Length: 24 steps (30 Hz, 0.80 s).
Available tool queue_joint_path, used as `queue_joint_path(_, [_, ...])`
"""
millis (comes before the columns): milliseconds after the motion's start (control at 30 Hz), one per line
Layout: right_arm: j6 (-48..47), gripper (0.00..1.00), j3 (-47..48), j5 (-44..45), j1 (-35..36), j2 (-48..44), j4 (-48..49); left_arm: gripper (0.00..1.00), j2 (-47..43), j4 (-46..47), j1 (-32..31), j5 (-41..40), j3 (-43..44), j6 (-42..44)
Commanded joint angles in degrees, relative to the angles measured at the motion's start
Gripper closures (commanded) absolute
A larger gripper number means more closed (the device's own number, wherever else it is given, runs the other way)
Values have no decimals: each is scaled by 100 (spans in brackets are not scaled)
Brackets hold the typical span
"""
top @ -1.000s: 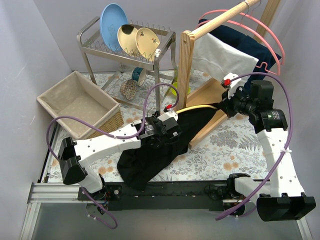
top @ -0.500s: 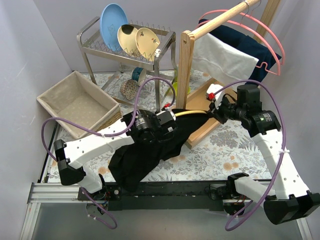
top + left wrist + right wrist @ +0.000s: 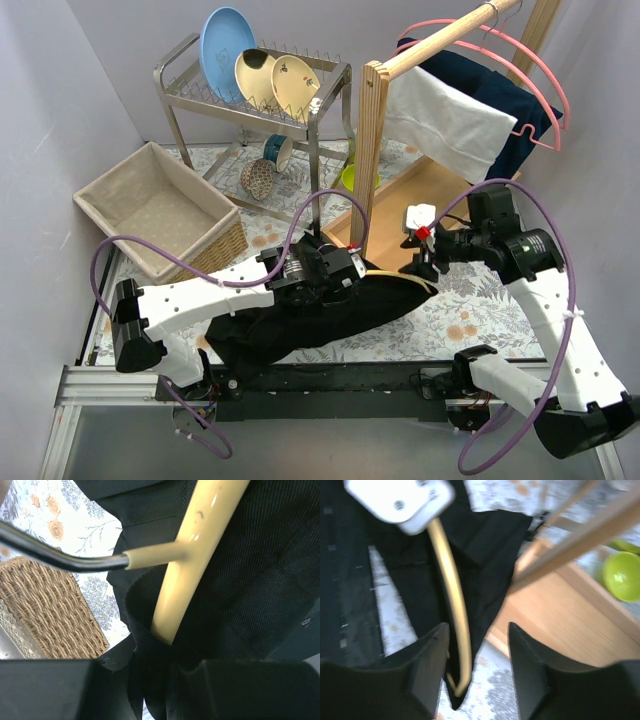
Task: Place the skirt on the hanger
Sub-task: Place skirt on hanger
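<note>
A black fabric skirt (image 3: 330, 315) is held crumpled on the near side of the tall wooden clothes rack (image 3: 372, 150), with a pale yellow curved hanger (image 3: 410, 279) along its rack-side edge.

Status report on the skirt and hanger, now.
Jaws: left gripper shut on skirt; right gripper open, clear of yellow hanger. Hanger end tucked inside skirt, both held up over table. Close behind: wooden rack post.
</note>
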Motion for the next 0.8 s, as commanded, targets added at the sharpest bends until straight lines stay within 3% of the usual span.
queue_joint_path(0, [-1254,34,-105,-1499,182,280,-1302,100,-343,244,-49,28,200,76])
queue_joint_path(67, [-1185,29,-219,-1485,427,333,-1154,100,-307,244,-110,11,296,76])
queue_joint_path(233, [-631,27,-256,-1185,595,395,-230,100,-237,209,-356,10,578,50])
queue_joint_path(533, [-323,35,-237,-1062,842,808,174,100,-70,86,-770,-51,974,23])
queue_joint_path(633, [-332,51,-264,-1176,868,755,140,100,-131,173,-796,-121,956,67])
queue_joint_path(667, [-454,73,-246,-1237,894,782,-43,100,-158,252,-796,-148,939,67])
queue_joint_path(767, [-621,99,-220,-1440,903,765,-299,100,-307,462,-788,-183,886,67])
